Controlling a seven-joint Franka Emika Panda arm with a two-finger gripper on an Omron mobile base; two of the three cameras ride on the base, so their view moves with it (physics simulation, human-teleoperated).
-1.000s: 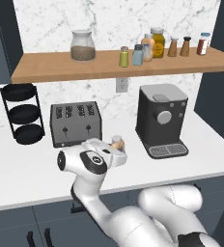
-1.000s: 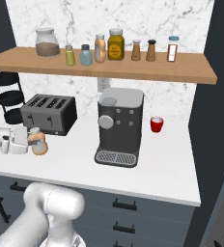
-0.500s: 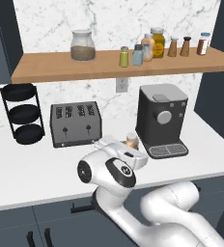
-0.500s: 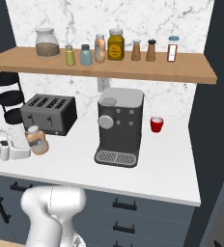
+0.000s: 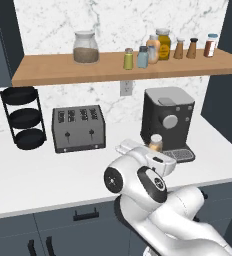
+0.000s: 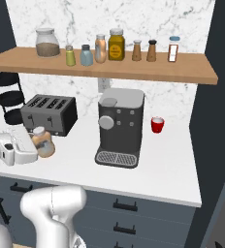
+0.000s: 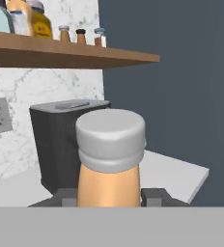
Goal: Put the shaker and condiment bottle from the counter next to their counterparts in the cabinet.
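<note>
My gripper [image 5: 154,151] [image 6: 39,145] [image 7: 110,197] is shut on the condiment bottle [image 5: 155,142] [image 6: 43,142] [image 7: 110,164], orange with a pale grey cap, held upright above the counter [image 5: 38,175] [image 6: 168,155] in front of the coffee machine. On the cabinet shelf [image 5: 63,72] [image 6: 134,70] [image 7: 61,54] the yellow-green shaker [image 5: 128,59] [image 6: 71,55] stands right beside a pale blue shaker [image 5: 142,56] [image 6: 86,55]. An orange bottle [image 5: 153,48] [image 6: 101,48], one of the counterparts, stands just right of the blue shaker.
A black coffee machine [image 5: 167,120] [image 6: 119,126] and a toaster [image 5: 78,128] [image 6: 50,114] stand on the counter, with a black tiered stand [image 5: 23,117] at the left and a red cup [image 6: 156,124] at the right. An amber jar [image 6: 116,44], brown shakers [image 6: 144,50] and a glass jar [image 5: 85,47] share the shelf.
The arm has swung to the right with the condiment bottle in its grip, from in front of the toaster to in front of the coffee machine. The shelf items have not moved.
</note>
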